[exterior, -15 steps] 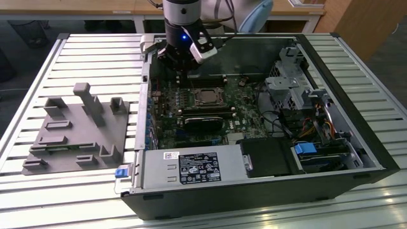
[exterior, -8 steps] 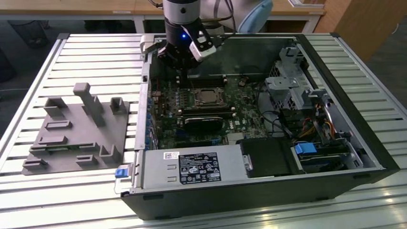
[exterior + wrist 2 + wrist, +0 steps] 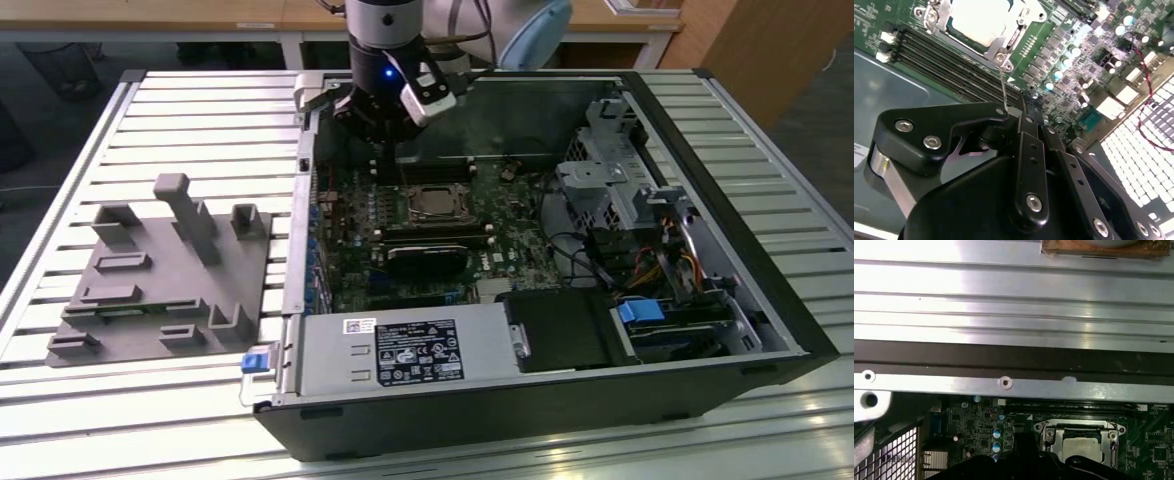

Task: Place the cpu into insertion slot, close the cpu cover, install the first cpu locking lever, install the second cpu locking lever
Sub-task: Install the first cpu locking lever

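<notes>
The cpu lies pale and flat in the insertion slot on the green motherboard. The silvery cpu cover lies down as a frame around the chip. A thin wire locking lever rises from the socket's corner to my gripper. The black fingers are shut together on the lever's upper end. In the exterior view the gripper hangs inside the open computer case, just behind the socket toward the case's back wall.
A black heatsink block sits just in front of the socket. Memory slots run beside it. A white-labelled power supply fills the case front, a drive cage the exterior view's right. The case wall is close. A grey fixture lies outside.
</notes>
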`<control>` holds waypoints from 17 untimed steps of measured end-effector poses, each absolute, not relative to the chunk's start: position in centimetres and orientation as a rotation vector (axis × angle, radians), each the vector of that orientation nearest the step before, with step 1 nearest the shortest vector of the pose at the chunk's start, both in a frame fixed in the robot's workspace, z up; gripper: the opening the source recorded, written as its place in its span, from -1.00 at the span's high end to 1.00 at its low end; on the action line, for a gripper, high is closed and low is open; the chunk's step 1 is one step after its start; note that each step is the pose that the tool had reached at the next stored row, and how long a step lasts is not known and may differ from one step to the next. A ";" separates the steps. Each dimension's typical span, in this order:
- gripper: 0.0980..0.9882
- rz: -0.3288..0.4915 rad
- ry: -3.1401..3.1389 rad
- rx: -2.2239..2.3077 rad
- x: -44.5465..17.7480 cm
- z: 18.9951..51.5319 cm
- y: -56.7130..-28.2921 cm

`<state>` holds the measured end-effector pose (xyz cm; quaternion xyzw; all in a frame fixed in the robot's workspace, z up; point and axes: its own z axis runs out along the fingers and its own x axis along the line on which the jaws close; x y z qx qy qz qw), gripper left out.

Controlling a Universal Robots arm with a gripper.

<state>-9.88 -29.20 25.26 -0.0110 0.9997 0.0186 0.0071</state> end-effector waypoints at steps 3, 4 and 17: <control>0.98 0.058 3.127 -0.034 -9.2 25.2 -29.1; 0.98 0.058 3.127 -0.034 -8.9 25.2 -29.1; 0.98 0.062 3.126 -0.034 -6.7 25.0 -29.0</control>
